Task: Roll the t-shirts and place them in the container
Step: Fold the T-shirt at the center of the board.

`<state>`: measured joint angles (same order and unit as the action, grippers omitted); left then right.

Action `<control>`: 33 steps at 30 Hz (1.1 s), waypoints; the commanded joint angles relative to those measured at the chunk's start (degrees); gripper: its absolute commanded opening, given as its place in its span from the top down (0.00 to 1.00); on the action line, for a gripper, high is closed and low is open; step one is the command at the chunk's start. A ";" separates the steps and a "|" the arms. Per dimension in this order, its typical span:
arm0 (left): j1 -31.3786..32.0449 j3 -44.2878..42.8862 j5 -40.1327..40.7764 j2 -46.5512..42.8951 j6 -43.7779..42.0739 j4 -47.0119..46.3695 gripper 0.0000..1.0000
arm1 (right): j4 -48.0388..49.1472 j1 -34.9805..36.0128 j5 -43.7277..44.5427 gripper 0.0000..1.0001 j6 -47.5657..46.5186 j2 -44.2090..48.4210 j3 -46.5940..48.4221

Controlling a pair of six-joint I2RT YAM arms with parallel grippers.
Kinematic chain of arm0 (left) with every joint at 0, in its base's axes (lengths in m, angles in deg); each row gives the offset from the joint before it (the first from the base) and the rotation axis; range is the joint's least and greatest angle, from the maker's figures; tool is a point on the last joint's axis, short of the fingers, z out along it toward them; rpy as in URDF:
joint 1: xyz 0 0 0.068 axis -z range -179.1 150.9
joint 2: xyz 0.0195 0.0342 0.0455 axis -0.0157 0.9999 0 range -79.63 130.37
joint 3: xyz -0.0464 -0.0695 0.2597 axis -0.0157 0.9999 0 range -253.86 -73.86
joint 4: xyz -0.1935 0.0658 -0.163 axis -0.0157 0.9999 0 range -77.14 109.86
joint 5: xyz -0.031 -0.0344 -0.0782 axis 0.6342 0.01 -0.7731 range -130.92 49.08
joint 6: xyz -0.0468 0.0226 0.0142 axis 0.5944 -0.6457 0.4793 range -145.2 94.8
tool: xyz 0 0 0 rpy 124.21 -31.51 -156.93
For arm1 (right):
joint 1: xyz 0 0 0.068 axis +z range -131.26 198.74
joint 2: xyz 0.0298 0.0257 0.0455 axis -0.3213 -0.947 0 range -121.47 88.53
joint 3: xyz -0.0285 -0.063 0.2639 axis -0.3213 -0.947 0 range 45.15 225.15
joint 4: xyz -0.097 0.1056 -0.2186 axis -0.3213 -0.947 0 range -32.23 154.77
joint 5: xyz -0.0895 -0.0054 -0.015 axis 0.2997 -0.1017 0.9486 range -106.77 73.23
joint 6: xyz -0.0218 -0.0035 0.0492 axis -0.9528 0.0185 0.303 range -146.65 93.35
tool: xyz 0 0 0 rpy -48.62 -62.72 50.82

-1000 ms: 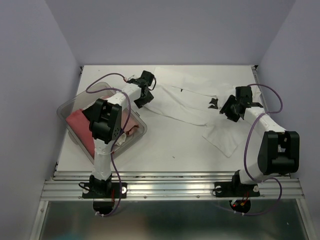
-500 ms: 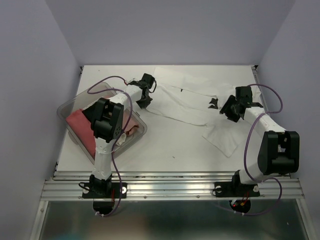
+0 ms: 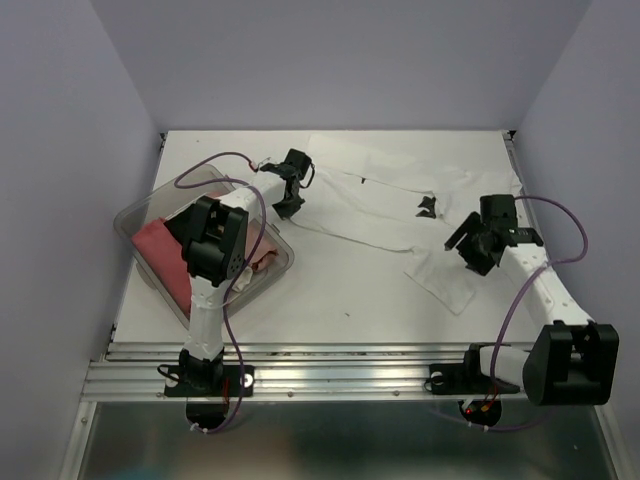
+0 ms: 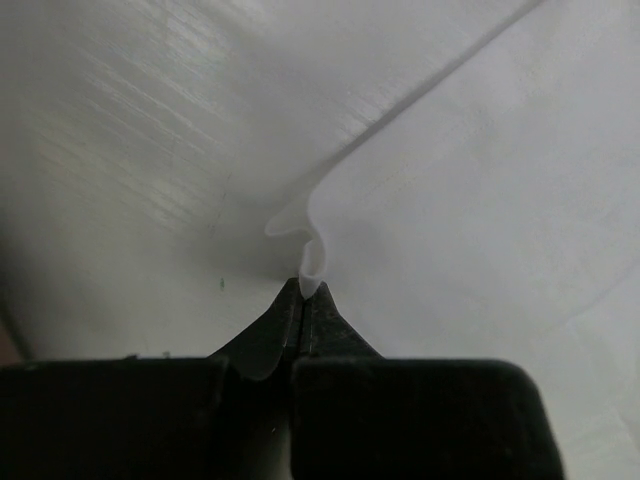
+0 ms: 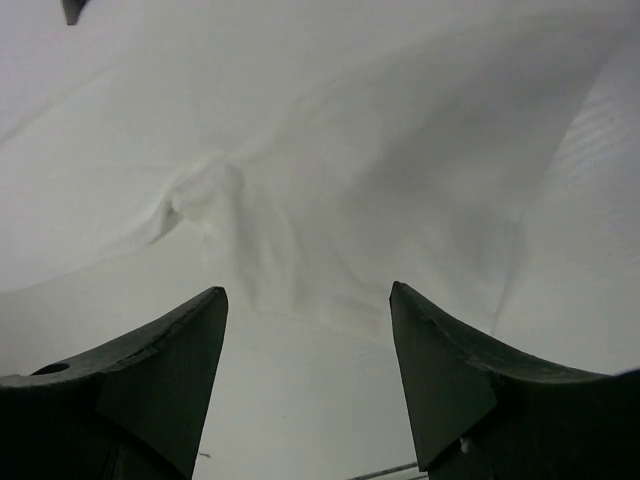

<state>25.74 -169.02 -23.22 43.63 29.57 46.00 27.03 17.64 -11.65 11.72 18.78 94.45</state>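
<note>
**A:** Where does the work lie?

**B:** The white t-shirt (image 3: pixel 390 205) is spread loosely on the table (image 3: pixel 340 290), from the middle of the far edge down toward the right edge. A salmon-pink shirt (image 3: pixel 158 245) sits in the clear tub (image 3: pixel 135 212) at the left edge.

**A:** Fingers?

**B:** The left fingers (image 4: pixel 304 300) are clenched on a thin pinch of the white t-shirt's left border, just beside the tub's far corner. The wrist view shows a small loop of cloth standing out of the tips. The right fingers (image 3: pixel 476 252) are spread wide and hold nothing. They hang over the shirt's near-right part, close to the right edge.

**A:** Which step, as you judge it?

**B:** Taking hold at both ends so the cloth can be pulled flat before rolling. The left pinch looks shallow, so any pull should be slow and low or it may slip out. The right should come down on a border, not mid-panel, and take a deeper bite. Even tension from both ends would smooth the creases without dragging the shirt toward the tub.

**A:** Any writing?

**B:** There is a small dark tag (image 3: pixel 361 179) toward the far edge and a larger dark patch (image 3: pixel 428 207) further right. I cannot tell whether the patch is label or print. Both are too small to read, and no lettering is legible in either wrist view.
</note>
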 commanded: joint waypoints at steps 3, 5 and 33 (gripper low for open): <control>0.38 0.67 3.58 -5.75 -1.33 1.04 1.00 | -14.90 -0.39 0.68 0.30 12.33 6.20 -4.99; 0.30 0.67 3.58 -5.84 -1.76 0.61 1.00 | -17.10 -0.39 0.15 0.30 14.27 8.31 -7.10; 0.21 0.06 2.96 -6.37 -4.23 -0.72 1.00 | -4.72 -0.39 5.69 0.47 28.78 9.28 -19.33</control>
<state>25.96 -168.69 -22.46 41.27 26.07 44.37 15.18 17.64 -9.46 38.36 27.37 74.66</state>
